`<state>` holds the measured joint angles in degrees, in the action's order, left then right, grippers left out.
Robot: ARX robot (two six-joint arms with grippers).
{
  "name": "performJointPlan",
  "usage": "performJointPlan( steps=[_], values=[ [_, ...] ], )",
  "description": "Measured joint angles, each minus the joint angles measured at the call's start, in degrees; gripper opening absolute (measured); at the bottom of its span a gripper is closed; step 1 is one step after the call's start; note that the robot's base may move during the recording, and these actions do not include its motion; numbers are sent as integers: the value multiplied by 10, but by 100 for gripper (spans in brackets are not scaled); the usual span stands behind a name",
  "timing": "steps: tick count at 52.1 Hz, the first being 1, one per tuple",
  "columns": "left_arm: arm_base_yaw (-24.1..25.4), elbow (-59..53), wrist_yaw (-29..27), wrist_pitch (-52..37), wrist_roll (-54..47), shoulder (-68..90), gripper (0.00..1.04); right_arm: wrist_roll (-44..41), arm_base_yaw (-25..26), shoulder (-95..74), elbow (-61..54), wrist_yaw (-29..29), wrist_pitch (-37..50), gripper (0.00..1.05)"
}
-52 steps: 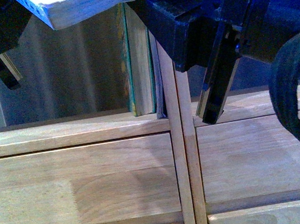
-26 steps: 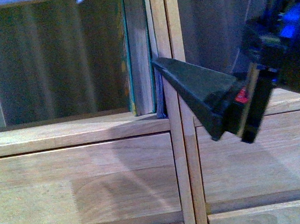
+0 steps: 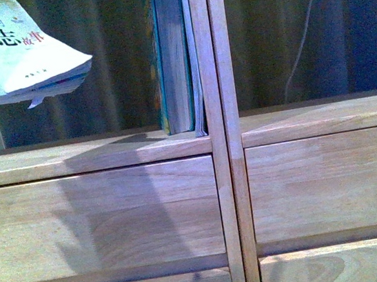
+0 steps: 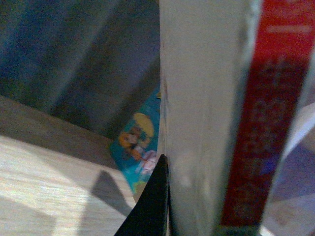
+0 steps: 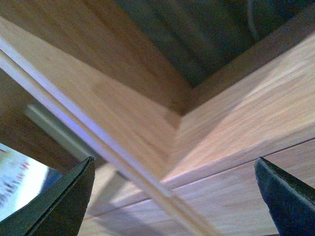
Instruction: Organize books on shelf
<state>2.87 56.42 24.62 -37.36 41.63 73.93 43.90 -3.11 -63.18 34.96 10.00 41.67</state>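
Right now we see the paperback [image 3: 16, 49] hanging in the air at about ten o'clock in the front view. It is tilted, with its lettered cover facing us and well apart from the shelf [image 3: 107, 155] ledge below it. The left gripper [image 4: 197, 216] looks clamped on it. In the left wrist view one dark finger [image 4: 153, 201] lies flat against the book's side, but the other finger is hidden behind the book. The right gripper [image 5: 174, 196] has its fingers spread wide with nothing between them, facing an inner corner of the shelf.

The teal book [image 3: 174, 59] stands upright at twelve o'clock, against the divider [image 3: 209, 75] at the three o'clock end of the left compartment.

We think the main risk is the paperback's softness. Held at one edge it may droop, and the sagging corner could catch on the ledge and buckle. It could also slide out of the grip. If it comes in skewed, it could push the teal book over towards nine o'clock, where nothing props it up.
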Motion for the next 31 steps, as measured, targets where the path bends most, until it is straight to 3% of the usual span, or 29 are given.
performJointPlan(
  steps=[3, 13, 22, 31],
  values=[
    [-19, 33, -33, 19, -82, 25, 7, -115, 14, 21, 0, -14, -27, 98],
    [-73, 138, -94, 61, -236, 117, 7, -299, 26, 79, -1, -28, -36, 98],
    [-117, 260, -172, 79, -359, 236, 7, -337, 27, 82, -4, -28, -38, 98],
    [-139, 332, -205, 87, -415, 301, 7, -343, 27, 83, -6, -28, -38, 98]
  ],
)
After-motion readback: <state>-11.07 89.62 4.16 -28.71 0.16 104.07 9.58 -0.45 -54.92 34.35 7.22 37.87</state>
